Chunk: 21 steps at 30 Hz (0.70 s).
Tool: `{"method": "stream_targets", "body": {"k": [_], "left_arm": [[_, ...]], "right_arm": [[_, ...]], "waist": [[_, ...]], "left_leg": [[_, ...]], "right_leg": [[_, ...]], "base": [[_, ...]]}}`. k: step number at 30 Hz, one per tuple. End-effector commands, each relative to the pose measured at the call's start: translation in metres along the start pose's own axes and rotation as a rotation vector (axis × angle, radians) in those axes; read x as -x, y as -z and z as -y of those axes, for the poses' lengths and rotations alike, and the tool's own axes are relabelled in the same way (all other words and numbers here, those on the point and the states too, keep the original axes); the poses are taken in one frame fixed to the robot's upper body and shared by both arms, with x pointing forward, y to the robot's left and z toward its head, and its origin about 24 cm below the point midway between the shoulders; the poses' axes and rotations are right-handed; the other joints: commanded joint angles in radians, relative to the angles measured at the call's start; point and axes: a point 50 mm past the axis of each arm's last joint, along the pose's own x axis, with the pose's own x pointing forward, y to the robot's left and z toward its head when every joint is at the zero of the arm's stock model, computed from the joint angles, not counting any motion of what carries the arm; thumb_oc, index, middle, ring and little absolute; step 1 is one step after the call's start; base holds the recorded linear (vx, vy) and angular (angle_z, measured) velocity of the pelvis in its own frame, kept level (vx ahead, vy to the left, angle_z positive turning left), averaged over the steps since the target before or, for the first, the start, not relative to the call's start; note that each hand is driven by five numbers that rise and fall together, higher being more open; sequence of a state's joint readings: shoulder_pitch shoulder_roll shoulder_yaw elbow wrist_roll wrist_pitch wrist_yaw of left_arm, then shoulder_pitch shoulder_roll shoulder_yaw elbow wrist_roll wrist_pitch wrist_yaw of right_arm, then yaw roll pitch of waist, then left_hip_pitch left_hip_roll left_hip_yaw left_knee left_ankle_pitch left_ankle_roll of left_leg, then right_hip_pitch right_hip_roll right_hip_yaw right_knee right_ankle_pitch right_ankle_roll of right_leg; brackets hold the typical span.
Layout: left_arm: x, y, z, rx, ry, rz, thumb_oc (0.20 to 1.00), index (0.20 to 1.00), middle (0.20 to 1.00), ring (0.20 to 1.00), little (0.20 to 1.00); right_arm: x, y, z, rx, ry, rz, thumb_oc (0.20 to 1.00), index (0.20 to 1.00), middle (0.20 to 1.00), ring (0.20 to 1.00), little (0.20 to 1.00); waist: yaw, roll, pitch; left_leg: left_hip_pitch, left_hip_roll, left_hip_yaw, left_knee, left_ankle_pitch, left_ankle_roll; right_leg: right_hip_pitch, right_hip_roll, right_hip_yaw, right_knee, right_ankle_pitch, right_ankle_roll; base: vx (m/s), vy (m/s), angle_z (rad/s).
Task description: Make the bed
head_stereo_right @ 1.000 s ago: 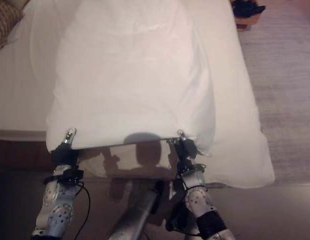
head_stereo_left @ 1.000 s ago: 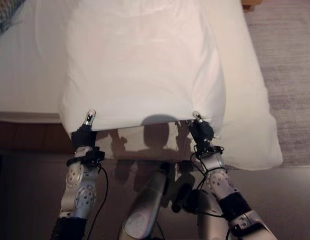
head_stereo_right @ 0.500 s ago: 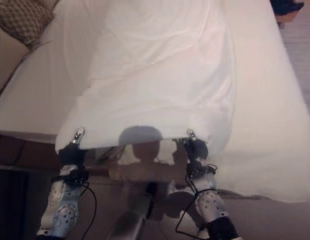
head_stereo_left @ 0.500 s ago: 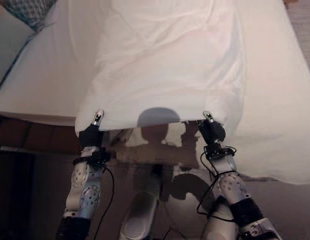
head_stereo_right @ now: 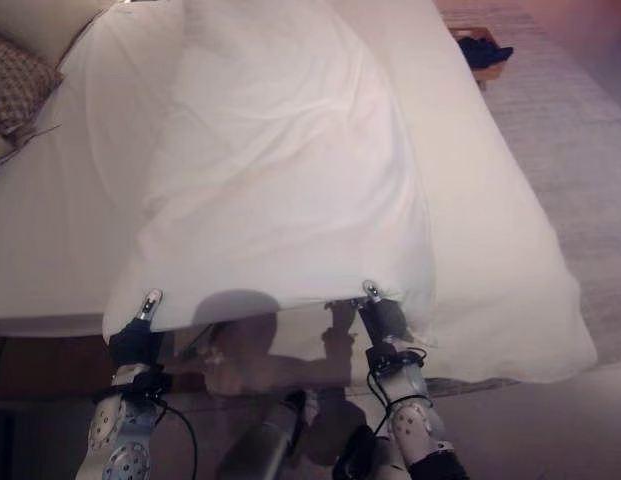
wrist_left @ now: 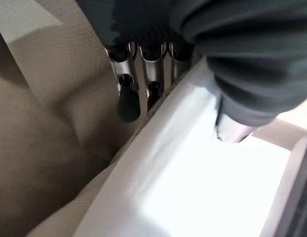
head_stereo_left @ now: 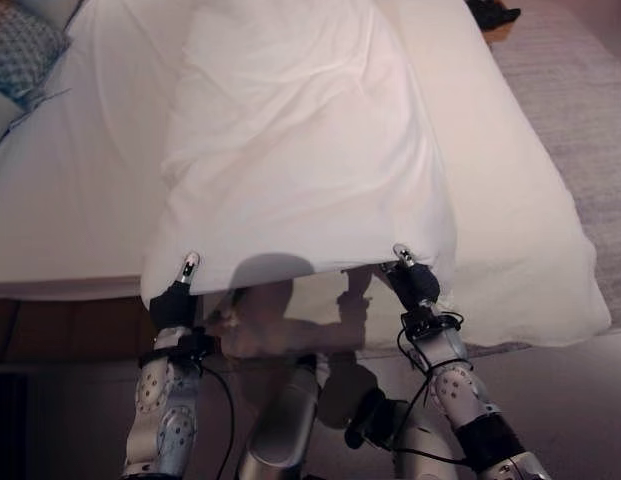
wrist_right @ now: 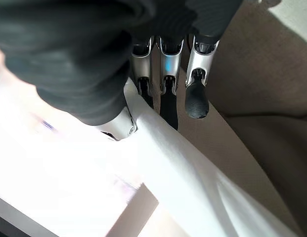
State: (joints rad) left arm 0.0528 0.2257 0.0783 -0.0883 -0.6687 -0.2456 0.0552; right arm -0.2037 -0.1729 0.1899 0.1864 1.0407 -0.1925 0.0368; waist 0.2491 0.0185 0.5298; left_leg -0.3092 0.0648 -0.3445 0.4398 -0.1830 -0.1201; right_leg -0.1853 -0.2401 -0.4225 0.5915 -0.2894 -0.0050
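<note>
Over bed (head_stereo_left: 70,200): one sheet (head_stereo_left: 300,130), two robot hands (head_stereo_left: 175,295) (head_stereo_left: 410,280).

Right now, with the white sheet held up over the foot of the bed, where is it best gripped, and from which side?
At its near hem, one hold toward each end, coming from the foot of the bed. The white sheet trails away up the mattress and its free edge faces the robot. The left hand and right hand already pinch that hem there, fingers curled under the cloth.
</note>
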Motion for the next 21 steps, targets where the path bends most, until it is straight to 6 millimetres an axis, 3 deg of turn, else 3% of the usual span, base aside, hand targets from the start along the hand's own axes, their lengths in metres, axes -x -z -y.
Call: {"method": "stream_targets", "body": {"k": [1,2,3,4,5,6,7,10,11,12,13,15,16,17,18,20,21], "left_arm": [[0.019,-0.090,-0.075,-0.143,-0.293,0.370,0.200,0.200,0.200,0.200,0.200],[0.021,-0.085,-0.075,-0.146,-0.281,0.333,0.200,0.200,0.200,0.200,0.200],[0.019,-0.082,-0.074,-0.156,-0.275,0.321,0.200,0.200,0.200,0.200,0.200],[0.016,-0.081,-0.070,-0.162,-0.258,0.317,0.200,0.200,0.200,0.200,0.200],[0.014,-0.078,-0.068,-0.157,-0.245,0.304,0.200,0.200,0.200,0.200,0.200],[0.013,-0.076,-0.068,-0.167,-0.236,0.291,0.200,0.200,0.200,0.200,0.200],[0.013,-0.076,-0.068,-0.192,-0.229,0.280,0.200,0.200,0.200,0.200,0.200],[0.015,-0.078,-0.071,-0.200,-0.247,0.290,0.200,0.200,0.200,0.200,0.200],[0.016,-0.081,-0.070,-0.209,-0.246,0.303,0.200,0.200,0.200,0.200,0.200],[0.017,-0.081,-0.070,-0.210,-0.247,0.303,0.200,0.200,0.200,0.200,0.200],[0.023,-0.082,-0.072,-0.215,-0.255,0.303,0.200,0.200,0.200,0.200,0.200],[0.029,-0.079,-0.073,-0.214,-0.269,0.294,0.200,0.200,0.200,0.200,0.200],[0.030,-0.079,-0.072,-0.205,-0.260,0.290,0.200,0.200,0.200,0.200,0.200],[0.032,-0.080,-0.075,-0.210,-0.277,0.293,0.200,0.200,0.200,0.200,0.200],[0.032,-0.078,-0.074,-0.202,-0.276,0.290,0.200,0.200,0.200,0.200,0.200],[0.034,-0.074,-0.076,-0.172,-0.286,0.276,0.200,0.200,0.200,0.200,0.200],[0.034,-0.070,-0.077,-0.158,-0.296,0.256,0.200,0.200,0.200,0.200,0.200]], "right_arm": [[0.028,-0.089,0.067,0.045,0.303,0.393,0.200,0.200,0.200,0.200,0.200],[0.032,-0.088,0.071,0.068,0.329,0.374,0.200,0.200,0.200,0.200,0.200],[0.035,-0.089,0.073,0.075,0.335,0.380,0.200,0.200,0.200,0.200,0.200],[0.038,-0.089,0.074,0.082,0.341,0.383,0.200,0.200,0.200,0.200,0.200],[0.039,-0.088,0.073,0.074,0.348,0.388,0.200,0.200,0.200,0.200,0.200],[0.042,-0.085,0.076,0.064,0.364,0.386,0.200,0.200,0.200,0.200,0.200],[0.043,-0.082,0.075,0.059,0.363,0.383,0.200,0.200,0.200,0.200,0.200],[0.036,-0.076,0.065,0.045,0.319,0.367,0.200,0.200,0.200,0.200,0.200],[0.029,-0.065,0.058,0.023,0.283,0.329,0.200,0.200,0.200,0.200,0.200],[0.029,-0.065,0.058,0.023,0.282,0.328,0.200,0.200,0.200,0.200,0.200],[0.033,-0.061,0.062,0.023,0.290,0.306,0.200,0.200,0.200,0.200,0.200],[0.034,-0.058,0.063,0.027,0.290,0.292,0.200,0.200,0.200,0.200,0.200],[0.032,-0.057,0.063,0.036,0.290,0.283,0.200,0.200,0.200,0.200,0.200],[0.025,-0.059,0.061,0.043,0.271,0.277,0.200,0.200,0.200,0.200,0.200],[0.022,-0.061,0.059,0.043,0.263,0.283,0.200,0.200,0.200,0.200,0.200],[0.024,-0.060,0.062,0.053,0.277,0.271,0.200,0.200,0.200,0.200,0.200],[0.031,-0.064,0.069,0.066,0.306,0.280,0.200,0.200,0.200,0.200,0.200]], "waist": [[0.034,0.015,-0.101],[0.024,0.010,-0.130],[0.026,0.003,-0.122],[0.019,-0.005,-0.116],[0.018,-0.010,-0.106],[0.013,-0.016,-0.110],[0.012,-0.017,-0.104],[0.026,-0.027,-0.095],[0.038,-0.030,-0.088],[0.040,-0.031,-0.089],[0.043,-0.045,-0.097],[0.061,-0.037,-0.101],[0.059,-0.035,-0.087],[0.096,-0.027,-0.067],[0.104,-0.017,-0.066],[0.094,-0.006,-0.074],[0.085,-0.001,-0.074]], "left_leg": [[0.025,0.011,-0.102,-0.269,0.240,-0.011],[0.054,-0.009,-0.107,-0.309,0.223,0.004],[0.044,-0.037,-0.100,-0.267,0.212,0.002],[0.038,-0.065,-0.092,-0.220,0.174,0.003],[0.016,-0.102,-0.097,-0.186,0.184,0.010],[0.021,-0.113,-0.089,-0.166,0.146,0.016],[0.000,-0.139,-0.087,-0.140,0.158,0.025],[-0.017,-0.132,-0.037,-0.090,0.141,0.038],[-0.023,-0.128,0.006,-0.073,0.142,0.061],[-0.024,-0.127,0.010,-0.071,0.139,0.061],[-0.012,-0.139,0.021,-0.090,0.135,0.071],[-0.013,-0.133,0.033,-0.078,0.133,0.067],[-0.028,-0.139,0.011,-0.053,0.138,0.067],[-0.060,-0.141,-0.049,0.006,0.141,0.051],[-0.054,-0.147,-0.084,-0.024,0.151,0.044],[-0.009,-0.143,-0.086,-0.094,0.145,0.048],[-0.019,-0.151,-0.102,-0.111,0.172,0.036]], "right_leg": [[-0.017,-0.070,0.098,-0.099,0.103,0.126],[-0.022,-0.105,0.112,-0.104,0.140,0.152],[-0.010,-0.134,0.108,-0.127,0.171,0.162],[0.010,-0.158,0.115,-0.136,0.165,0.177],[0.020,-0.177,0.113,-0.157,0.198,0.174],[0.045,-0.183,0.116,-0.162,0.176,0.183],[0.033,-0.204,0.107,-0.170,0.219,0.185],[0.001,-0.231,0.069,-0.127,0.234,0.191],[-0.023,-0.173,0.064,-0.062,0.215,0.191],[-0.028,-0.172,0.069,-0.058,0.213,0.190],[-0.034,-0.094,0.111,-0.129,0.202,0.170],[-0.038,-0.097,0.112,-0.142,0.196,0.160],[-0.055,-0.044,0.183,-0.144,0.178,0.144],[-0.071,-0.043,0.206,-0.134,0.166,0.142],[-0.078,-0.048,0.214,-0.141,0.168,0.145],[-0.066,-0.050,0.200,-0.140,0.154,0.146],[-0.062,-0.074,0.150,-0.143,0.169,0.149]], "base": [[-0.02,0.421,0.43],[-0.06,0.399,0.41],[0.00,0.470,0.27],[-0.07,0.347,0.22],[0.06,0.273,0.45],[-0.11,0.354,0.72],[0.01,0.248,0.73],[-0.09,0.227,0.18],[-0.12,0.180,-0.54],[-0.07,0.164,-0.95],[0.00,0.018,-0.76],[-0.03,0.021,-0.44],[-0.14,0.020,-0.38],[-0.14,0.030,-0.23],[-0.11,0.057,-0.56],[-0.05,0.033,-0.83],[-0.07,0.017,-0.37]]}}
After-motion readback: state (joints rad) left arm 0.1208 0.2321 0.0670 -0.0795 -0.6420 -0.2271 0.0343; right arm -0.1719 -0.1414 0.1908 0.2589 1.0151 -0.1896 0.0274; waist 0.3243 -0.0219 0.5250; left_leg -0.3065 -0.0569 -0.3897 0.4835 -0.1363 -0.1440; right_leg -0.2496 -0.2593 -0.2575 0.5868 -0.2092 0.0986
